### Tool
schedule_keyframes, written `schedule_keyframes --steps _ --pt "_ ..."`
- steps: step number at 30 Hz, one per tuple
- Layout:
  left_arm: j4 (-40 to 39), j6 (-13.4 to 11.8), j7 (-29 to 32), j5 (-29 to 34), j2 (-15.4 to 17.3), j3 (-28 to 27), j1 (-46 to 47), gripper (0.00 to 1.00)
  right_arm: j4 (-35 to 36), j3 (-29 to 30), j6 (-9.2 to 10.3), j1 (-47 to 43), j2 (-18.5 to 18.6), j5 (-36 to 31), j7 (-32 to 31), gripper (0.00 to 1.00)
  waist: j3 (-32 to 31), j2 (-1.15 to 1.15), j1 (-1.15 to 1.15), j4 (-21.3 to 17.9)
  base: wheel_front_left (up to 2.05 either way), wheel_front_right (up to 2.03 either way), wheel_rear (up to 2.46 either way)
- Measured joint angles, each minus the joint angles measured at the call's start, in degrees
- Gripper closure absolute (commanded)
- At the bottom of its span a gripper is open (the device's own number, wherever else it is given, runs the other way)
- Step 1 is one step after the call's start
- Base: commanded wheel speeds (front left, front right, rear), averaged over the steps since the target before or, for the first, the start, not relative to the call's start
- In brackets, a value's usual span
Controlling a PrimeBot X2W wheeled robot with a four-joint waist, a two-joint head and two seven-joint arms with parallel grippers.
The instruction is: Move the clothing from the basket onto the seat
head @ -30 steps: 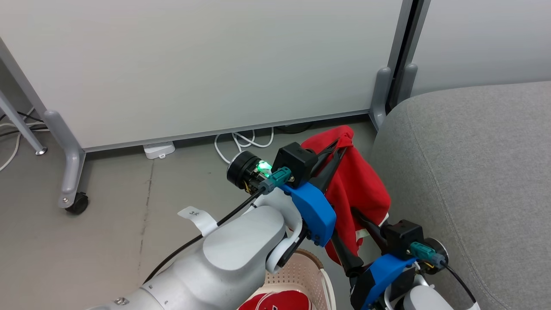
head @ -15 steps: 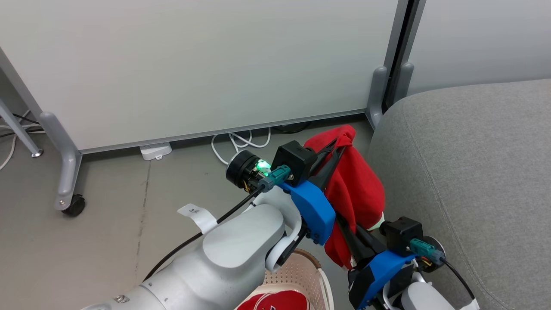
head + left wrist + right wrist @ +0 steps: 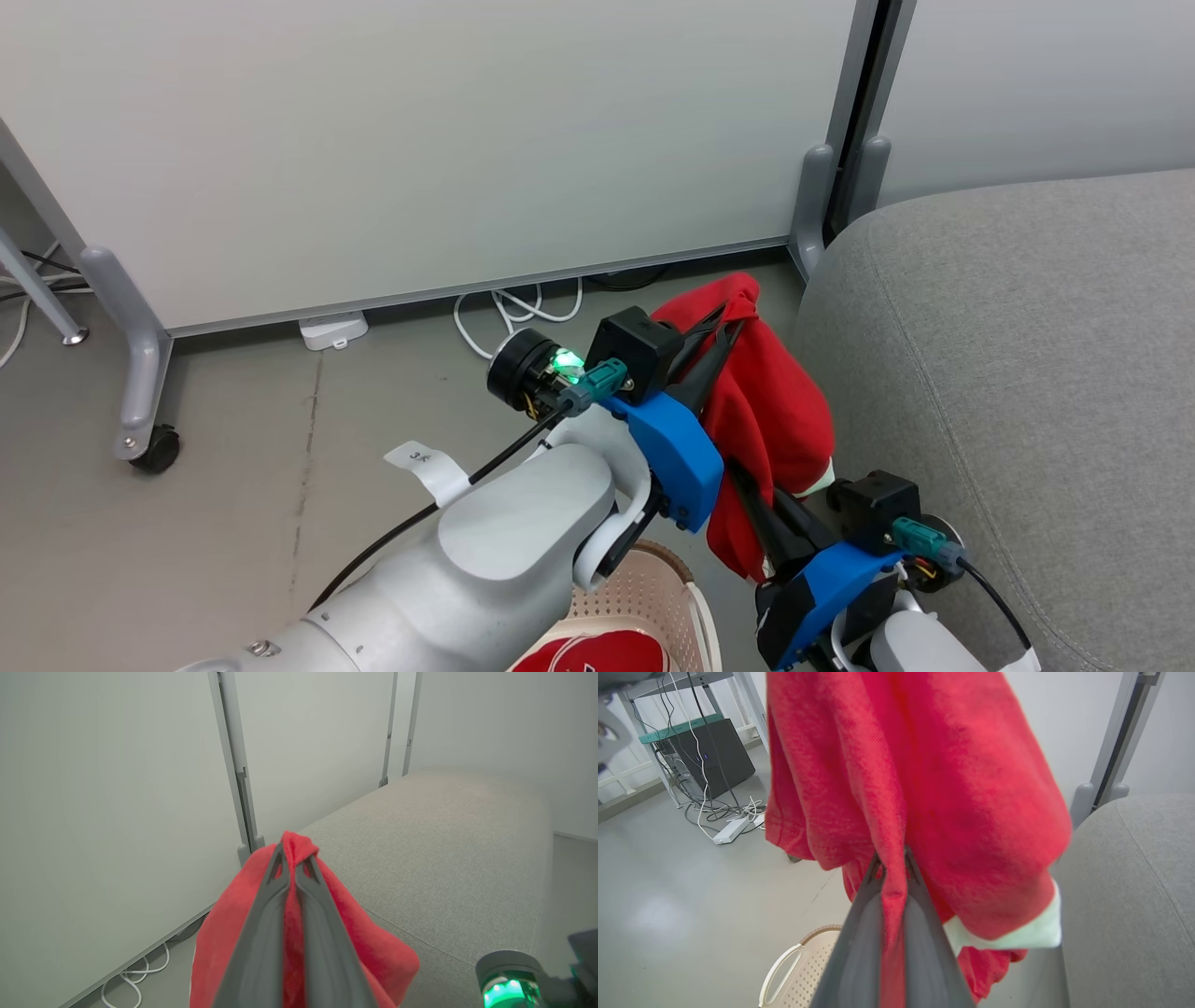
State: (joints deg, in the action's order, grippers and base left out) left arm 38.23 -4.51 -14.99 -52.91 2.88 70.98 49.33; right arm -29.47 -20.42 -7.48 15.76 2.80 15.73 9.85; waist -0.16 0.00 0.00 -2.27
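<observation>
The large grey fabric-upholstered couch [image 3: 1027, 373] takes up the three o'clock side of the head view. Just beside it the soft red garment with white trim [image 3: 775, 411] hangs clear of the floor, long axis running twelve to six. The cream perforated plastic basket [image 3: 653, 597] sits at seven o'clock, another red garment [image 3: 607, 651] inside. The left gripper [image 3: 294, 851] is clamped on the top fold, the right gripper [image 3: 893, 861] pinches a lower fold, nearer the couch; the garment, I judge, is held almost still

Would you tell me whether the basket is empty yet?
Not empty: a red garment lies inside the basket; the other garment hangs pinched in the left gripper and right gripper.
</observation>
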Motion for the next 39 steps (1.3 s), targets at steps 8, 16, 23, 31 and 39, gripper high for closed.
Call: schedule_keyframes --steps 8,16,23,31,39 --pt "0.6 0.0 0.0 -0.6 0.0 0.4 0.0 1.00 -0.3 -0.4 0.00 0.2 0.0 0.4 0.4 1.00 0.0 0.00 0.00 -0.2 0.00 0.00 0.00" --pt "1.2 -0.1 0.0 -1.6 0.0 1.2 0.0 0.00 -0.6 -0.8 0.01 0.2 0.0 0.6 0.8 1.00 -0.3 0.00 0.00 -0.5 0.00 0.00 0.00" --pt "1.0 -0.2 0.0 -1.6 0.0 1.5 0.0 0.00 -0.7 -0.6 0.01 0.3 0.0 0.6 0.9 1.00 -0.5 0.00 0.00 -0.3 0.00 0.00 0.00" --pt "-0.2 -0.7 0.0 -0.3 0.0 -1.6 -2.0 0.00 -0.5 0.0 0.01 0.3 0.0 0.5 1.4 1.00 -0.6 0.00 0.00 0.1 0.00 0.00 0.00" --pt "-8.0 -0.4 -0.1 9.1 3.7 -11.5 -11.7 0.00 0.0 2.6 0.01 0.1 0.0 0.0 1.8 1.00 -0.2 0.00 0.00 1.3 0.00 0.00 0.00"
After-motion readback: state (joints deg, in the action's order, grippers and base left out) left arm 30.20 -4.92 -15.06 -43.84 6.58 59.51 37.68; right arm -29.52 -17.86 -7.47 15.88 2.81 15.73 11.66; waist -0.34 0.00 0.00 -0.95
